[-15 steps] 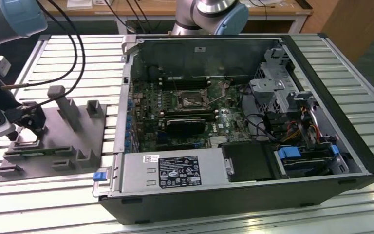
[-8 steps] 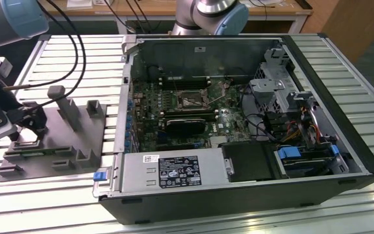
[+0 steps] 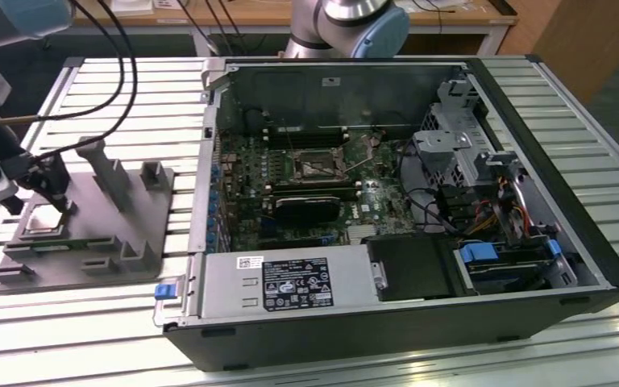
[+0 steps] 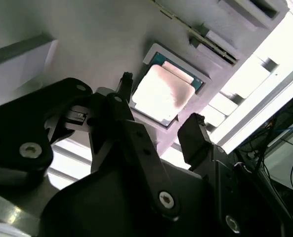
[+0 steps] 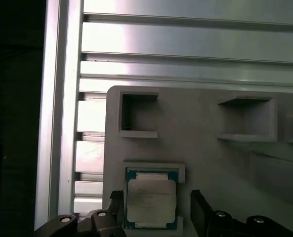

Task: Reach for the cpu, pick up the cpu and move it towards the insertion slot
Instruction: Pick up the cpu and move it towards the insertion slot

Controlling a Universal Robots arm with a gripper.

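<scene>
Your end effector [image 3: 41, 208] hangs spread over the grey fixture [image 3: 126, 234] on the counter [image 3: 73, 322], with its two fingers [image 5: 198, 212] standing one on each side of the cpu [image 5: 150, 197]. The cpu lies flat in its shallow pocket, silver top up, directly beneath and between those fingers. In both wrist views a gap shows on each side, so nothing is pinched yet; you cannot tell how near the tips are to its level. Being square, the cpu has no long axis, and the fingers face two opposite edges squarely. The insertion slot [image 3: 318, 165] sits well away from the end effector, inside the open computer case [image 3: 396, 322], towards the exterior view's right.
</scene>
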